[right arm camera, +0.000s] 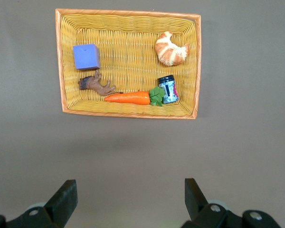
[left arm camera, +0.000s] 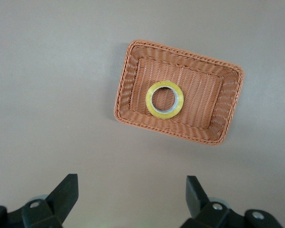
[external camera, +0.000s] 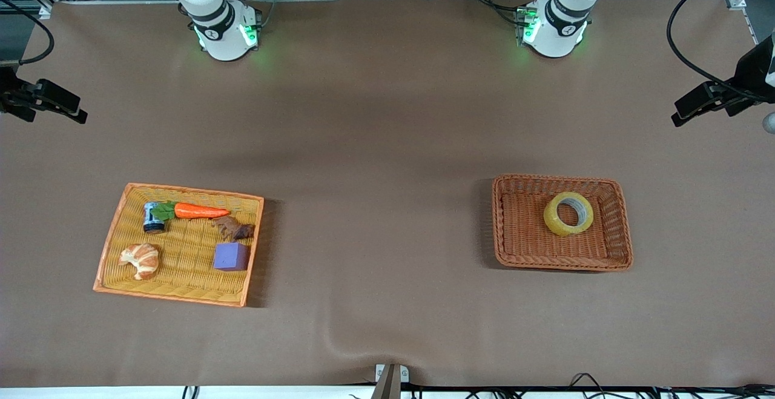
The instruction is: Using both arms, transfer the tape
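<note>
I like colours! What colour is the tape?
Yellow tape, seen best in the left wrist view.

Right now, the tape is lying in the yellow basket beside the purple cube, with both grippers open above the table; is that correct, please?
Not quite: the tape lies alone in the brown basket toward the left arm's end, as the front view shows. The purple cube is in the yellow basket. The left gripper and right gripper are indeed open above the table.

two baskets [external camera: 501, 223] [external camera: 115, 235], one tape [external camera: 568, 214], carrot [external camera: 200, 211], croissant [external camera: 140, 260], cube [external camera: 230, 257], can [external camera: 153, 217]
</note>
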{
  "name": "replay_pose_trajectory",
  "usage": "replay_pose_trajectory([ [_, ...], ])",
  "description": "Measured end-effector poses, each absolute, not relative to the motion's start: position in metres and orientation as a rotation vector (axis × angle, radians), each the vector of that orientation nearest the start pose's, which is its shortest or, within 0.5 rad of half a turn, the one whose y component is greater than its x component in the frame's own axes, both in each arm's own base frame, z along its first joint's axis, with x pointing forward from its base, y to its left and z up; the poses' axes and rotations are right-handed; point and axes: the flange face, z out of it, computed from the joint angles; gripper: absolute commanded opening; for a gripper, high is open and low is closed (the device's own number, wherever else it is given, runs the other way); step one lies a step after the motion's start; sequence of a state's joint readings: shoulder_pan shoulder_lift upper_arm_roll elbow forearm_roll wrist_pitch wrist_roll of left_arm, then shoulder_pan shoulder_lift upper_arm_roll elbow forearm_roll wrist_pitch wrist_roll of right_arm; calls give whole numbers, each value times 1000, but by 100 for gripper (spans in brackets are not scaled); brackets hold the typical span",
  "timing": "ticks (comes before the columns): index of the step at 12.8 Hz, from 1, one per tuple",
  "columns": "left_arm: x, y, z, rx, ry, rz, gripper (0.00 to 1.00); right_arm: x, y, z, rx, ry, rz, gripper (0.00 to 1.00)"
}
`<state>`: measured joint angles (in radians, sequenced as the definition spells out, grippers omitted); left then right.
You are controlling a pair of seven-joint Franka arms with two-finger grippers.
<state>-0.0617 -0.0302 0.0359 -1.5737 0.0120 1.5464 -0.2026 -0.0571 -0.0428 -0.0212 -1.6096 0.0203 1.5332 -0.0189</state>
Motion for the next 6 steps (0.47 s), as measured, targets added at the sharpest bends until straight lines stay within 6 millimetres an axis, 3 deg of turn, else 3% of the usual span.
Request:
replay_pose_trajectory([
  [3, 541, -15, 639, -3128, -123, 8, 100, 536, -36, 626, -3118, 81, 51, 100],
  [6, 540, -24, 640, -3129, -85, 10, 100, 536, -36, 626, -3117, 80, 52, 100],
])
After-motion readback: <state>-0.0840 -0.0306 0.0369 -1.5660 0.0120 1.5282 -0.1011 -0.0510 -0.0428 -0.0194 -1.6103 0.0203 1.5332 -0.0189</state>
